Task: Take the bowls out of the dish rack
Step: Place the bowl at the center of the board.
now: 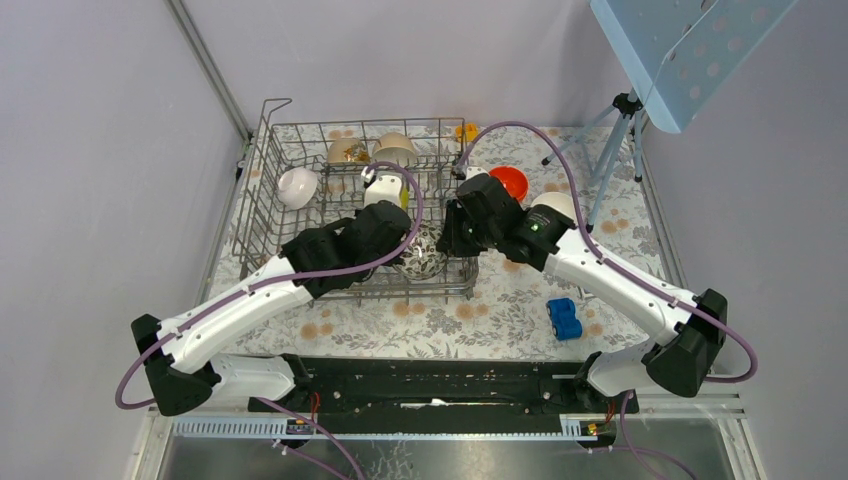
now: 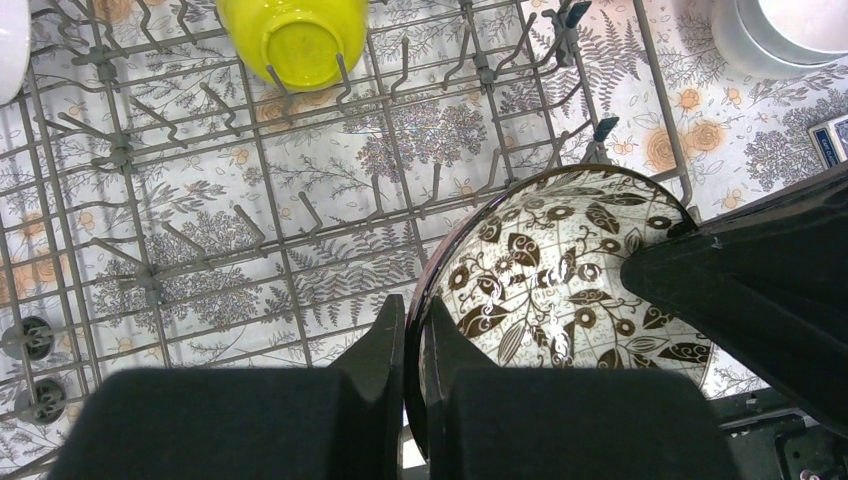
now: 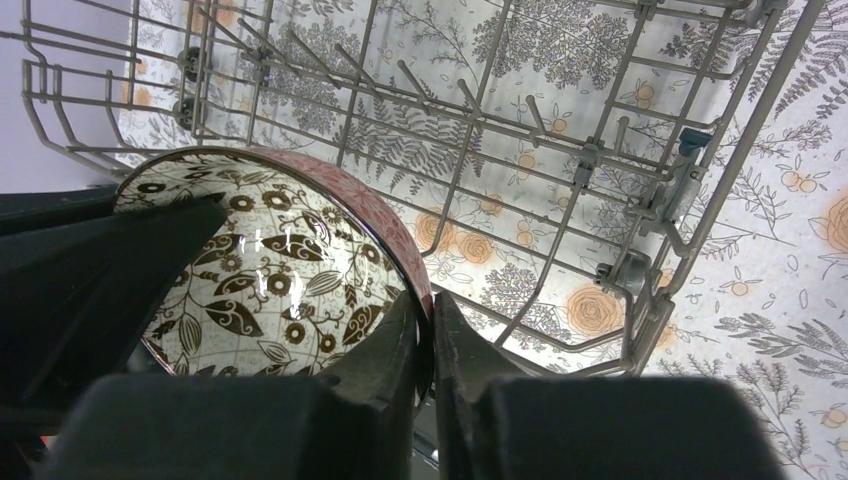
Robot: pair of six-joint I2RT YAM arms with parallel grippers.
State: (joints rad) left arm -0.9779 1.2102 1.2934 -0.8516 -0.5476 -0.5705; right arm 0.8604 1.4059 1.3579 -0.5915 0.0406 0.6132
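**Top view.** Rack [image 1: 270,215] stood left of centre on the flowered cloth [image 1: 500,310].
- Done: an orange bowl [image 1: 510,182] and a white bowl [image 1: 553,207] sat outside on the cloth, just right of the rack.
- Left: a pale bowl [image 1: 297,186] and a beige bowl [image 1: 395,148] were inside the rack, with others partly hidden by the arm.
- In hand: a patterned bowl [image 1: 420,258] stood at the rack's near right corner, between the left gripper [image 1: 400,240] and the right gripper [image 1: 452,235].
- Judged less than half unloaded, with most bowls yet to come out.

**Left wrist view.**
- The left fingers [image 2: 380,350] were pressed on the patterned bowl's rim, one inside and one outside.
- The bowl was tilted on edge over the rack's tines, its inside facing the camera. It was cream, with dark brown leaves and rings and a dark rim.
- The right gripper's black body met the bowl's opposite side.
- A yellow bowl [image 2: 292,35] leaned on the tines further in, base towards the camera.

**Right wrist view.**
- The right fingers [image 3: 455,345] flanked the same rim closely and looked to be pinching it.
- The bowl's outer wall was reddish and its inside glossy, catching the light.
- The bowl was inside the rack's wire wall, so it was not yet unloaded. With both grippers on it, this looked like a handover.
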